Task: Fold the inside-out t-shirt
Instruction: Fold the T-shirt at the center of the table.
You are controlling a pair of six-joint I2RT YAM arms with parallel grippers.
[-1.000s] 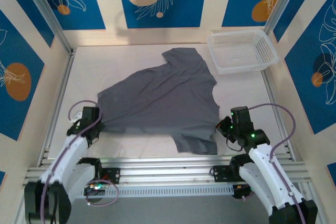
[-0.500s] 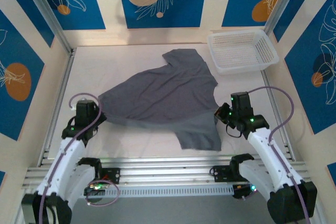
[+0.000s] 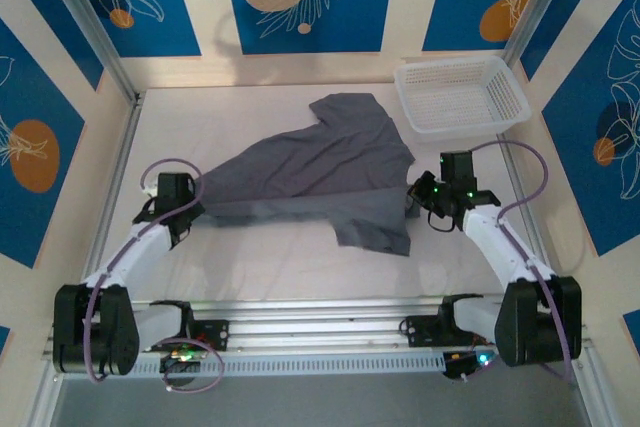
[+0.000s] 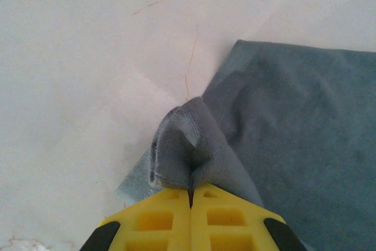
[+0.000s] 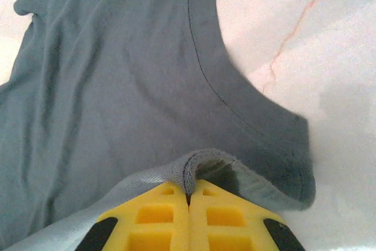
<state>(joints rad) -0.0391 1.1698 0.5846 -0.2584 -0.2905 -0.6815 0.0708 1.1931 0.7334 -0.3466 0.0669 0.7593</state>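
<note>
The inside-out t-shirt, dark grey, lies across the middle of the white table with its near part doubled over toward the back. A sleeve hangs out at the near right. My left gripper is shut on the shirt's left corner; in the left wrist view the yellow jaws pinch a bunched fold of the cloth. My right gripper is shut on the shirt's right edge, and the right wrist view shows a hem fold pinched at the jaw tips.
A white mesh basket stands at the far right corner of the table. Bare white table lies between the shirt and the metal rail at the near edge. Patterned blue walls enclose the table.
Both grippers have moved away from the near edge toward the back, carrying the shirt's near edge with them. The shirt now covers less of the table.
</note>
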